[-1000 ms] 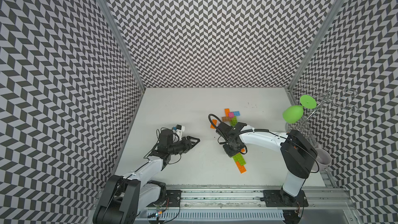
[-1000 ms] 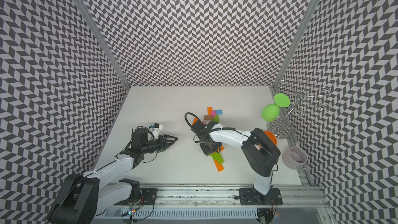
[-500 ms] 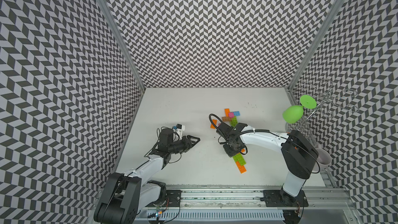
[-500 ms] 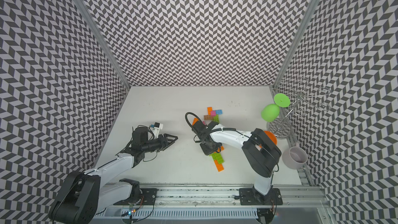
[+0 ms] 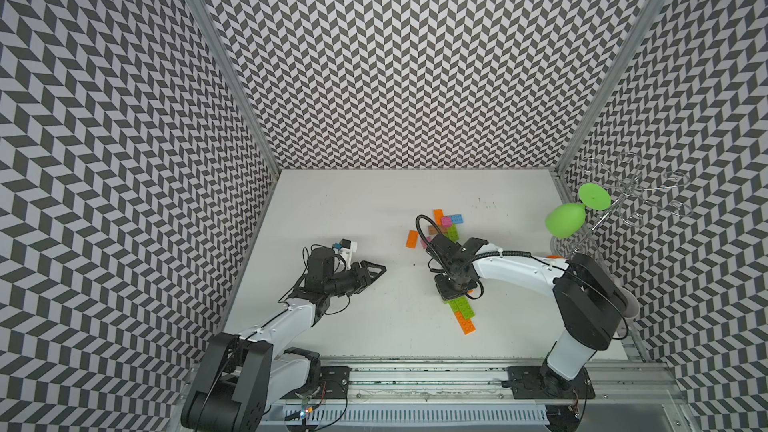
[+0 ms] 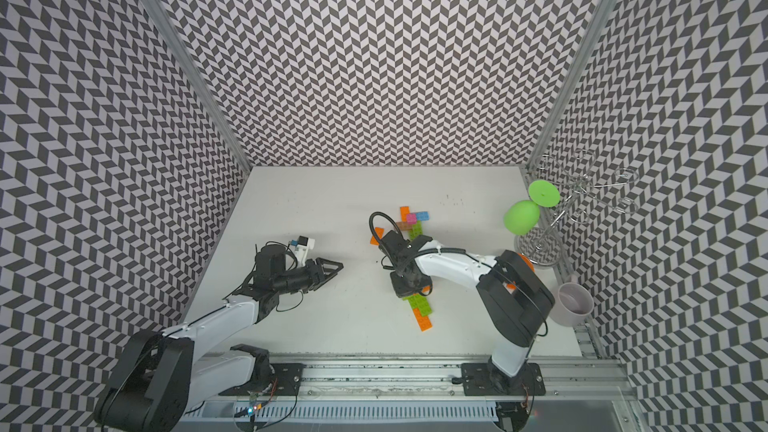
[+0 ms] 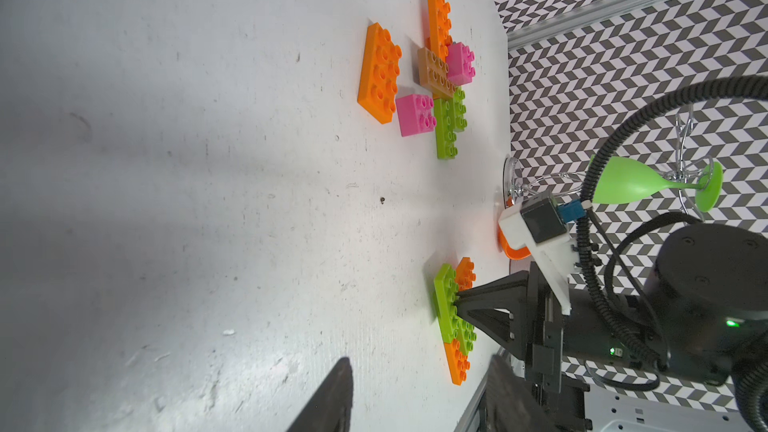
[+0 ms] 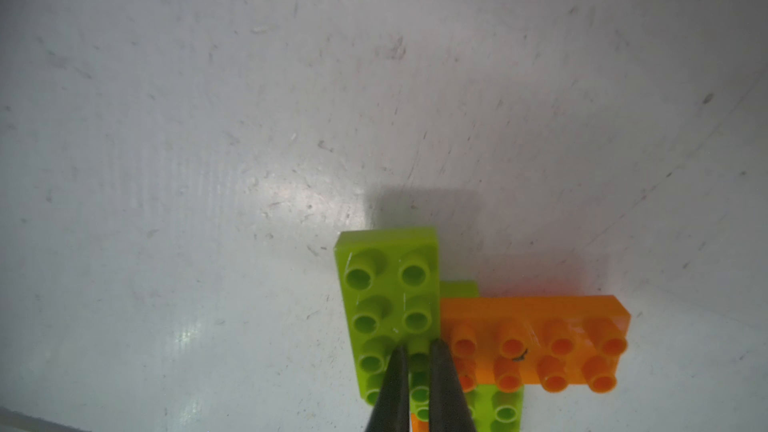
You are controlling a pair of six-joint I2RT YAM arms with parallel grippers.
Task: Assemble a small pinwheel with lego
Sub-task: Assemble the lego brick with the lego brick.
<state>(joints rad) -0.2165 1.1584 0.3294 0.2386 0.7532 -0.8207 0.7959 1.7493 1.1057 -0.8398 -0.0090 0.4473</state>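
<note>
Lego stack (image 5: 462, 312) under R gripper (image 8: 417, 353): tips pressed together on lime brick (image 8: 386, 284). L gripper (image 5: 380, 271) spread, empty, well apart.

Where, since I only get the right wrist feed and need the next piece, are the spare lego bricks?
Observer: Toward the back wall. A loose orange oblong studded plastic brick lies flat there, beside a cluster of other bricks.
Operator: Any pink ones among them?
Observer: Yes, a pink square studded plastic brick sits loose right next to that orange one.
Operator: Is the left arm free to help?
Observer: The left arm hovers well away from all the bricks, its jaws apart with nothing between them.
</note>
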